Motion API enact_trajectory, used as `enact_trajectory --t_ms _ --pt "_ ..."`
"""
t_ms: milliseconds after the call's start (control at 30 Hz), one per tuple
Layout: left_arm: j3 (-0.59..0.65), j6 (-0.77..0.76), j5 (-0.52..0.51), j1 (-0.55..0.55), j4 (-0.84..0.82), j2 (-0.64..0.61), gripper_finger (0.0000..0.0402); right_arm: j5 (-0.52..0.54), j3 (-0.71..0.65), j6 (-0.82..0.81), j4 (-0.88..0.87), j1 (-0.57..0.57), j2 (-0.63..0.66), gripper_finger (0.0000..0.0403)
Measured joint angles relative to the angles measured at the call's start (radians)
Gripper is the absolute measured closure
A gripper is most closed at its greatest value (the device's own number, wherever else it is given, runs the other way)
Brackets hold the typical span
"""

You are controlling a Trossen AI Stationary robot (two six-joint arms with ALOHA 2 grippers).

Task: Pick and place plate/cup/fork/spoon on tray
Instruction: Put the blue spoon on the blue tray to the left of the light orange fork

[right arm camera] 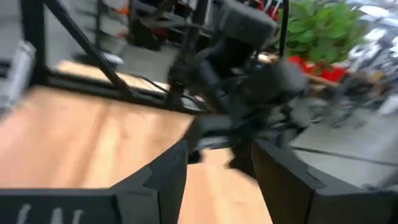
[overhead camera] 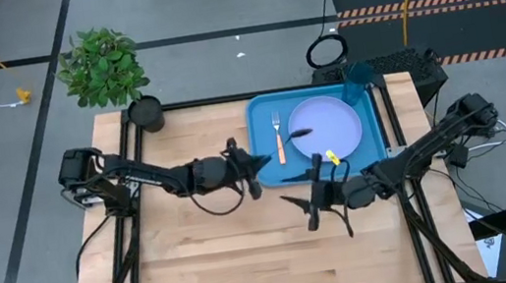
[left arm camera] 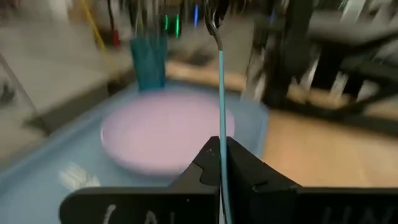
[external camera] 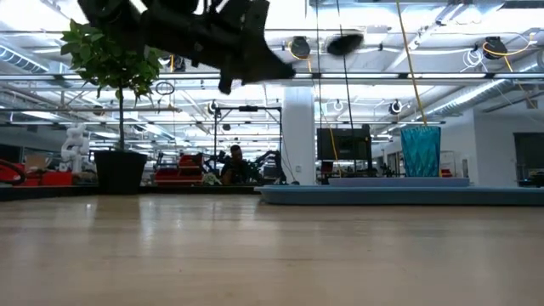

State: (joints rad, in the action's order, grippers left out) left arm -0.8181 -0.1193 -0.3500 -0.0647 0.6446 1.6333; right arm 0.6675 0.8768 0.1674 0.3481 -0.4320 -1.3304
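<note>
The blue tray [overhead camera: 259,111] lies at the table's far right. On it are the lavender plate [overhead camera: 329,116], the orange-handled fork [overhead camera: 279,140] left of the plate, and the teal cup [overhead camera: 357,82] at the far right corner. My left gripper [overhead camera: 261,160] is over the tray's left rim, shut on the spoon [left arm camera: 221,81]. The spoon's dark bowl [overhead camera: 300,134] is over the plate's left edge. My right gripper [overhead camera: 300,209] is open and empty, near the tray's near edge. My left gripper pinches the spoon's light blue handle [left arm camera: 222,146] between its two fingers, toward the handle's free end. The fingers come about level from the table's left, and the spoon sticks out forward along them. The spoon is lifted clear, its bowl [left arm camera: 214,25] out over the plate.
A potted green plant [overhead camera: 104,68] in a black pot [overhead camera: 145,112] stands at the table's far left corner. Bare wood lies left of and in front of the tray. In the low view the cup [external camera: 421,151] stands on the tray [external camera: 399,194].
</note>
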Motion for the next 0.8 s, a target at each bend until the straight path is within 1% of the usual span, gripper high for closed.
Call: enact_trajectory --t_ms 100,167,367,433,500,600,667,800 --pt "0.041 0.057 0.034 0.002 0.216 0.0 0.0396 -0.014 0.0 -0.059 0.049 0.007 -0.017 0.0238" --pt "0.057 0.062 0.046 -0.005 0.31 0.0 0.0396 -0.013 -0.001 -0.062 0.092 0.012 -0.026 0.0243" --pt "0.067 0.074 0.047 -0.054 0.428 0.022 0.0396 -0.016 -0.001 -0.055 0.229 0.056 -0.057 0.0254" --pt "0.067 0.102 0.049 -0.078 0.489 0.033 0.0396 -0.026 -0.001 -0.066 0.229 0.065 -0.06 0.0254" --pt "0.067 0.131 0.042 -0.093 0.554 0.037 0.0398 -0.062 -0.003 -0.075 0.234 0.071 -0.06 0.0254" --pt "0.066 0.171 0.036 -0.1 0.63 0.037 0.0396 -0.057 -0.016 -0.048 0.26 0.071 -0.05 0.0255" --pt "0.065 0.181 0.036 -0.1 0.656 0.037 0.0395 -0.041 -0.024 -0.013 0.304 0.068 -0.034 0.0255" --pt "0.063 0.178 0.049 -0.1 0.655 0.038 0.0398 -0.045 -0.052 0.018 0.395 0.085 -0.015 0.0255"
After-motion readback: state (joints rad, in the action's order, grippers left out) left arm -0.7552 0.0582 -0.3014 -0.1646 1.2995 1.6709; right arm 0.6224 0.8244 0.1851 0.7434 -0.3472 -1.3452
